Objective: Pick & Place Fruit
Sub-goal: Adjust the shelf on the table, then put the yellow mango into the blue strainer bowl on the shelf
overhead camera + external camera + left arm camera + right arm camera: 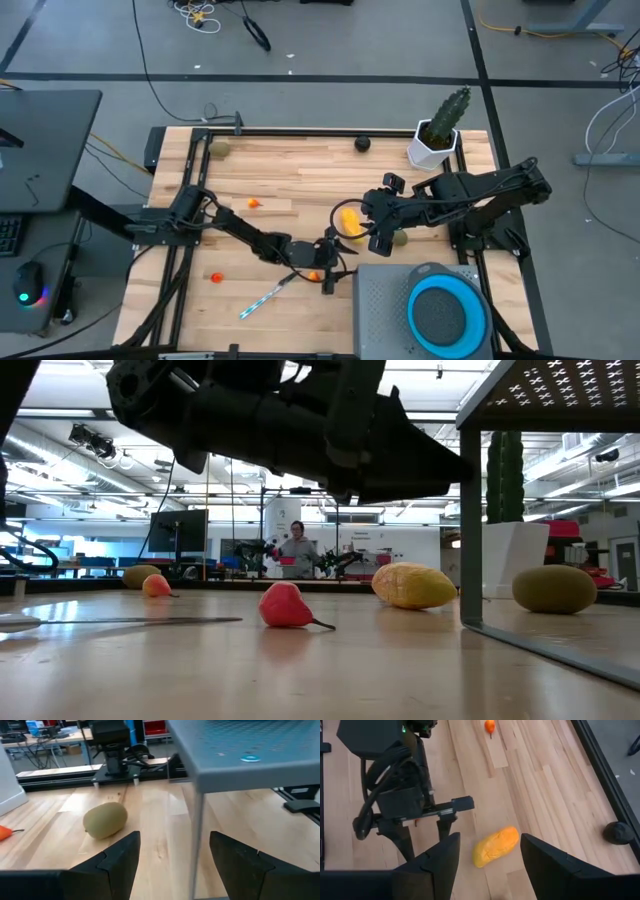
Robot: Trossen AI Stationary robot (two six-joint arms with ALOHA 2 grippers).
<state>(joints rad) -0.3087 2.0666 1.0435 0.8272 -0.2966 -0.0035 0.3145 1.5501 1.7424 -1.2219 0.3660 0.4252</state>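
Note:
The yellow oblong fruit (350, 222) (496, 845) lies mid-table on its side. My right gripper (364, 216) (490, 840) hovers open above it, pointing down. My left gripper (330, 258) (172, 845) is open just in front of the yellow fruit, low over the wood, and faces an olive-brown oval (105, 820) (400, 238) that lies beyond it. A small orange-red fruit (315, 275) (285, 605) rests by the left gripper. Others lie at the left (254, 203) (216, 277). The black ball (362, 143) sits near the far edge. A second olive oval (218, 148) lies at the far left corner.
A grey perforated platform (385, 300) on thin legs (197, 835) stands at the near right and carries a blue round disc (447, 312). A cactus in a white pot (438, 135) stands at the far right. A white-and-blue stick (265, 297) lies near the front. A person stands far behind the table (297, 550).

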